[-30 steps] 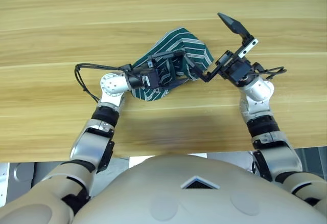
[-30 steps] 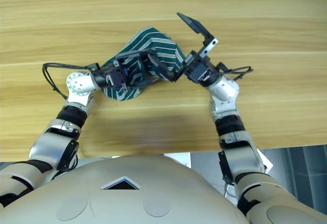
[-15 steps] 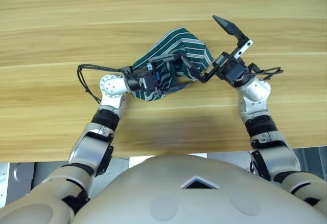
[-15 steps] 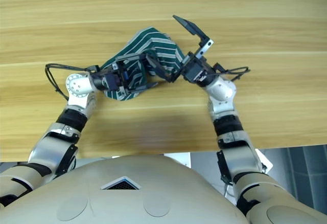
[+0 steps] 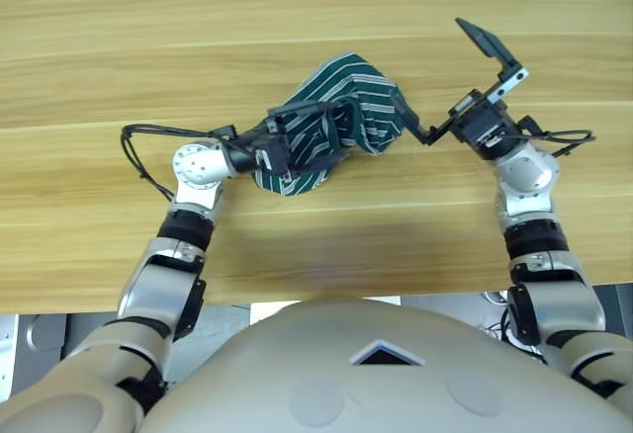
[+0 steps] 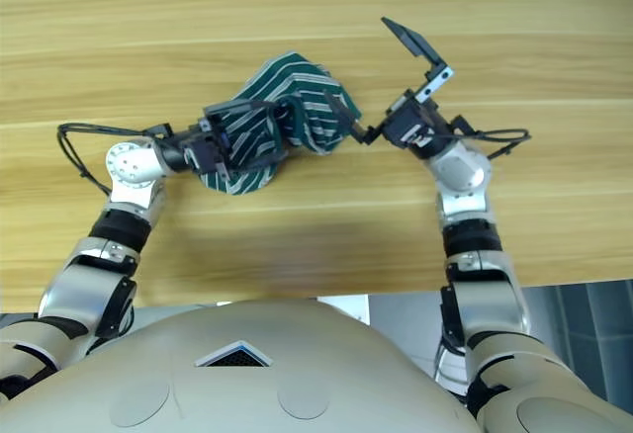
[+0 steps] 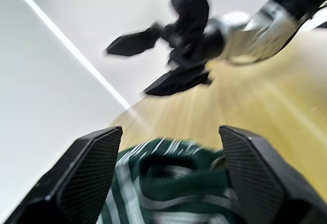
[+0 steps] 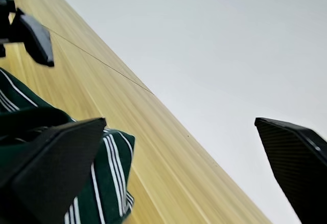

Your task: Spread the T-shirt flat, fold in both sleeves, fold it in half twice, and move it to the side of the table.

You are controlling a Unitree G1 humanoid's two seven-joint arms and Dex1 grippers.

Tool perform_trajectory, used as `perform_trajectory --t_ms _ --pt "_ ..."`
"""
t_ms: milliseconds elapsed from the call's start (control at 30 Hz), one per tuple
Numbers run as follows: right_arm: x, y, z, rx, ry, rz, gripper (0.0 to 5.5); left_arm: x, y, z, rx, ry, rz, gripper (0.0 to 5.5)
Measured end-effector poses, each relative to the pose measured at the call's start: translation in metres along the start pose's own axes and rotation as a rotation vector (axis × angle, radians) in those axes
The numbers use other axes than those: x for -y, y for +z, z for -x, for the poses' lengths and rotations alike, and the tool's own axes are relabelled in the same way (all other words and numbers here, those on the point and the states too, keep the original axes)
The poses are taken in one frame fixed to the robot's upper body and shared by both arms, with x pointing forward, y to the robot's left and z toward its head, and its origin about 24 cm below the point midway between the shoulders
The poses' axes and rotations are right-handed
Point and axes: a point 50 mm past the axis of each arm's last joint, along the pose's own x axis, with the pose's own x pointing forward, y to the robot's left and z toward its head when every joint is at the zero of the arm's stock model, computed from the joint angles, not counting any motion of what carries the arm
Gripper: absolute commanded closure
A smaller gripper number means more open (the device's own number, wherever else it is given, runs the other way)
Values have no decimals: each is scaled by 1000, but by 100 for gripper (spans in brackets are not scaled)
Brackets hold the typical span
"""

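The T-shirt [image 5: 368, 92], dark green with white stripes, lies bunched in a heap at the middle of the wooden table [image 5: 297, 8]. My left gripper [image 5: 315, 138] is open, its fingers spread over the heap's near left part; the left wrist view has the T-shirt [image 7: 173, 183] between both fingers. My right gripper [image 5: 447, 79] is open wide at the heap's right side. Its lower finger [image 5: 410, 122] is at the cloth's right edge and its upper finger [image 5: 487, 40] points up off the table. The right wrist view has the T-shirt [image 8: 102, 183] beside one finger.
Bare wood surrounds the heap on all sides, with wide room to the far side, left and right. The table's near edge [image 5: 297, 300] runs just in front of my body. Black cables loop by the left wrist [image 5: 143, 151].
My right gripper has drawn back to the right, from over the heap to its right edge. The left arm shifted a little left, its open fingers still over the shirt.
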Motion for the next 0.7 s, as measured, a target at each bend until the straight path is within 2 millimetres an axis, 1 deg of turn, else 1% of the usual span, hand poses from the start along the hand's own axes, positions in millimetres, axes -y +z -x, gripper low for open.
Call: perform_trajectory --t_ms 100,167,267,400,500,567,633,700 --pt "10 0 6 -26 7 59 10 -13 -2 10 -57 31 -43 198" --pt "12 -2 9 -64 37 106 10 -14 -2 13 -82 15 -60 198" --pt "2 -11 7 -156 151 177 10 -8 -1 26 -134 -50 -94 198" --pt "-12 -30 -7 -287 359 354 10 4 10 40 -167 -136 -121 198" --pt "-21 -39 -11 -324 437 438 10 8 13 45 -215 -197 -133 198" --pt "-21 -42 -15 -333 450 481 10 7 12 47 -249 -218 -151 198" --pt "-17 -45 -19 -345 461 543 10 9 7 51 -318 -255 -187 198" --pt "-18 -46 -22 -339 470 575 10 10 -1 57 -405 -282 -216 198"
